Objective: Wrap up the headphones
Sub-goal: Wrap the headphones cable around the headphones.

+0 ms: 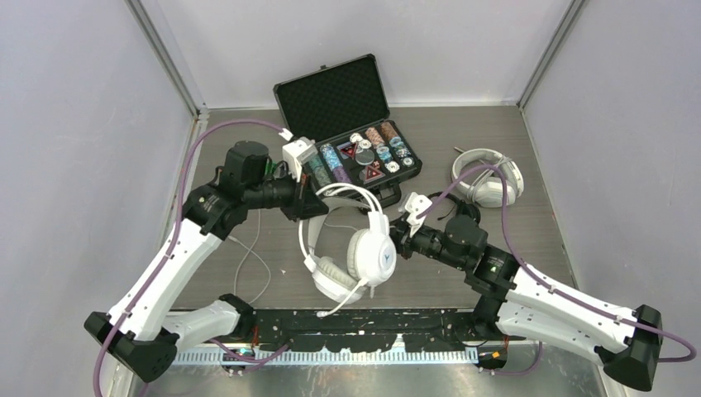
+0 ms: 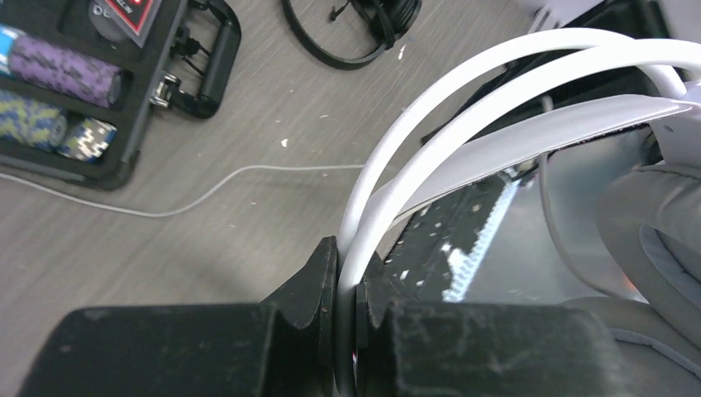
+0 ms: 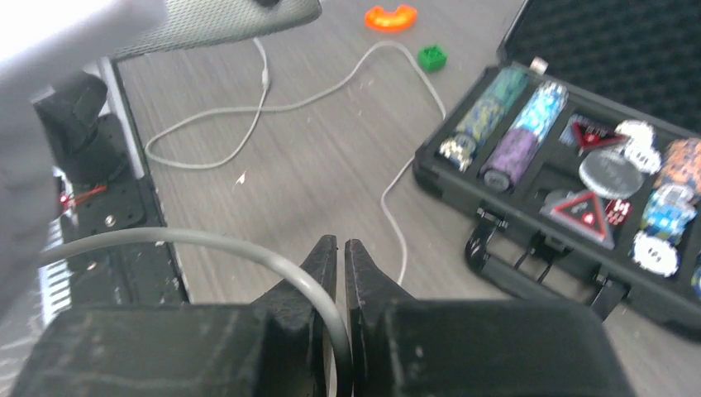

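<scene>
The white round-cup headphones (image 1: 368,248) hang above the table's near middle with their mic boom pointing down. My left gripper (image 1: 317,197) is shut on the thin white headband (image 2: 496,74), which runs up out of the jaws (image 2: 347,256). My right gripper (image 1: 399,236) sits just right of the ear cups. Its jaws (image 3: 340,244) stand almost together with the grey cable (image 3: 207,241) passing between them. The rest of the cable (image 1: 248,256) trails loose on the table at the left. A bulky white-grey pair (image 1: 488,178) lies at the right. A slim black pair (image 2: 355,33) lies on the table.
An open black case (image 1: 347,141) of poker chips stands at the back middle, its handle toward the hanging headphones. A small orange piece (image 3: 390,16) and a green brick (image 3: 431,57) lie on the table. A black rail (image 1: 372,322) runs along the near edge.
</scene>
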Robot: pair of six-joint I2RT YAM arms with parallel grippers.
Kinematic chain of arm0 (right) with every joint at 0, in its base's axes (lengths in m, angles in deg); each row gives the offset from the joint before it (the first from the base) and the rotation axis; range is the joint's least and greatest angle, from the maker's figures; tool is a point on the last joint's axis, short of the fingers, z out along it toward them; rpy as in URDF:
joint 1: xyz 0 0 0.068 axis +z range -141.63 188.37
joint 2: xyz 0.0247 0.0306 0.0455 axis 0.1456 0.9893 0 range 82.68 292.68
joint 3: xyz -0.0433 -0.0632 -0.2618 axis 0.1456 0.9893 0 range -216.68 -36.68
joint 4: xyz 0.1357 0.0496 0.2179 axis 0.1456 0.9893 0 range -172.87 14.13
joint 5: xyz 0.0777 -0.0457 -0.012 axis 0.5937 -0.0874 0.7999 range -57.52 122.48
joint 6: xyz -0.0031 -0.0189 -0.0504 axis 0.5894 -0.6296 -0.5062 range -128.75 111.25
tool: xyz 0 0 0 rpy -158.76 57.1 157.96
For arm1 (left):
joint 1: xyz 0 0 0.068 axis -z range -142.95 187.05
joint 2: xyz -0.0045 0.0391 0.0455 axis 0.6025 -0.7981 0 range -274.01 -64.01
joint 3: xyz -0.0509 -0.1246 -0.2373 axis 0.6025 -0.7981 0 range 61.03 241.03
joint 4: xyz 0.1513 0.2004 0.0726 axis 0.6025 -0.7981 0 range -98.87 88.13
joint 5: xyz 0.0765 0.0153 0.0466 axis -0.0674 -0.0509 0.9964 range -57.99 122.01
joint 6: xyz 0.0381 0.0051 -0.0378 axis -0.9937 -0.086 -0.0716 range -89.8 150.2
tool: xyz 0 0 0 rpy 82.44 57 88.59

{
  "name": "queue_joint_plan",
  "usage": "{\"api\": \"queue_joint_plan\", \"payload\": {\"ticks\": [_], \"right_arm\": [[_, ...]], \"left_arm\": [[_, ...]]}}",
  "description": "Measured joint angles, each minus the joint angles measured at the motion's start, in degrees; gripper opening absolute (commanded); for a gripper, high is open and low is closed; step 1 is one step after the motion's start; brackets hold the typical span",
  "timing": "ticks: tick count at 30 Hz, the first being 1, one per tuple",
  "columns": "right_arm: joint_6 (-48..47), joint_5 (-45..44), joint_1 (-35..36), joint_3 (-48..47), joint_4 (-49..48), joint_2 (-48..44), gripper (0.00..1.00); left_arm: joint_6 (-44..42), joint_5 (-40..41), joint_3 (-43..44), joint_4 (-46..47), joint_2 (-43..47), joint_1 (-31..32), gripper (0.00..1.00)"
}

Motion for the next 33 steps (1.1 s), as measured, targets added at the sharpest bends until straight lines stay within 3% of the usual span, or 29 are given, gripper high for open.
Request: {"api": "queue_joint_plan", "payload": {"ticks": [9, 19, 26, 27, 32, 33], "right_arm": [[-2.14, -0.48, 0.00, 7.61, -17.57, 4.39, 0.26], [2.29, -0.31, 0.00, 14.34, -29.29, 5.57, 0.31], [6.05, -0.33, 0.00, 17.05, -34.84, 9.73, 0.33], [6.40, -0.33, 0.00, 17.14, -35.19, 10.36, 0.32], [8.07, -0.81, 0.00, 19.28, -38.29, 11.54, 0.02], [8.22, -1.18, 0.00, 19.87, -38.93, 11.45, 0.00]], "left_arm": [[16.85, -0.57, 1.29, -0.13, 2.73, -0.11, 0.00], [23.12, -0.87, 2.12, 0.46, 2.95, -0.26, 0.00], [27.50, -3.43, 2.10, 5.68, 3.34, -0.31, 0.00], [27.93, -3.85, 2.08, 6.45, 3.45, -0.31, 0.00], [28.85, -5.53, 1.92, 8.52, 3.98, -0.35, 0.00], [28.57, -6.23, 1.88, 8.92, 4.02, -0.52, 0.00]]}}
